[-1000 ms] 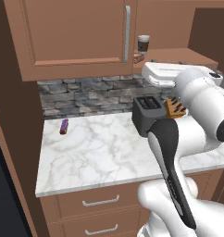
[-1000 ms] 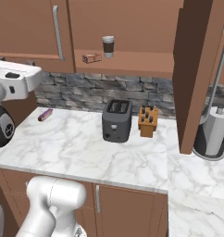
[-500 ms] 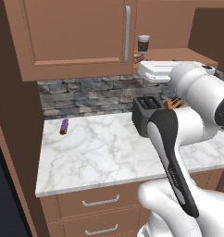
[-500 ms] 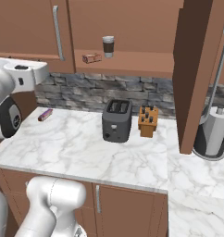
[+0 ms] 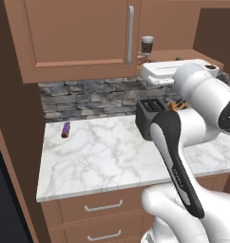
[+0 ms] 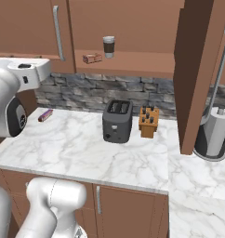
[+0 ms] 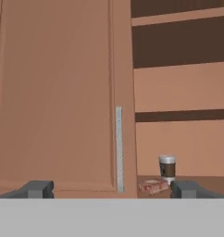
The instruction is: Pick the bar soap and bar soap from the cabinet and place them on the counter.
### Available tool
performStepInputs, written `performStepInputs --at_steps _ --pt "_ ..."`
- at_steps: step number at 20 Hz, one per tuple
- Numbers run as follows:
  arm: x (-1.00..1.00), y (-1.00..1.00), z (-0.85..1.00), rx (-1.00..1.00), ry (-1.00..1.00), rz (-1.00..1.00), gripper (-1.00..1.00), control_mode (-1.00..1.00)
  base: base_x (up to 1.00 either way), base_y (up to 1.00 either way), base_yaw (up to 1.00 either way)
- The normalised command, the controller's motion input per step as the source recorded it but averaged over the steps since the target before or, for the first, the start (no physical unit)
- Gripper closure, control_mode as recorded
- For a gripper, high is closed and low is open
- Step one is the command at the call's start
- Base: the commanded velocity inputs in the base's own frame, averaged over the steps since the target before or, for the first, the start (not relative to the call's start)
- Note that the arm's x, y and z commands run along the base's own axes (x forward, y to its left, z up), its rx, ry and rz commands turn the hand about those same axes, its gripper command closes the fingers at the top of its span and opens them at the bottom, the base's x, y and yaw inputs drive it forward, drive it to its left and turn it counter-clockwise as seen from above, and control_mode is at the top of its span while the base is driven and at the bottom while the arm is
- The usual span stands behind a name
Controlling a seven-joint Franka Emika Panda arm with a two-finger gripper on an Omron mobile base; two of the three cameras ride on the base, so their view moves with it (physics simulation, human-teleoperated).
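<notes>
Hand view looks straight at the brown wooden wall cabinet point(image 7: 58, 92), with the reddish-brown, pink-faced bar soaps point(image 7: 153, 186) lying on its plain lower shelf, just beside the brown-and-white paper cup point(image 7: 167, 167). They look like one small stack or pair (too small to separate). The two-finger gripper point(image 7: 113, 189) stands wide open and holds nothing, still well apart from the shelf. Over the last second the white arm's head has swung from side-on toward the open cabinet bay, so the soaps now sit to the right of centre between the finger tips. I judge this to be the approach step: nothing picked yet. The white marble counter point(image 6: 82, 153), carrying a dark grey toaster point(image 6: 117, 121), awaits both bars.
</notes>
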Motion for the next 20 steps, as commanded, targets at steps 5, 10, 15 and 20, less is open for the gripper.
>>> performStepInputs --at_steps 5,10,15,20 --pt "0.29 0.01 0.00 0.00 -0.05 0.00 -1.00 -1.00 0.00 0.00 0.00" --pt "0.34 0.05 0.00 0.00 -0.03 0.00 -1.00 -1.00 0.00 0.00 0.00" --pt "0.36 0.02 0.00 0.00 -0.01 0.00 -1.00 -1.00 0.00 0.00 0.00" --pt "0.32 0.00 0.00 0.00 -0.01 0.00 -1.00 -1.00 0.00 0.00 0.00"
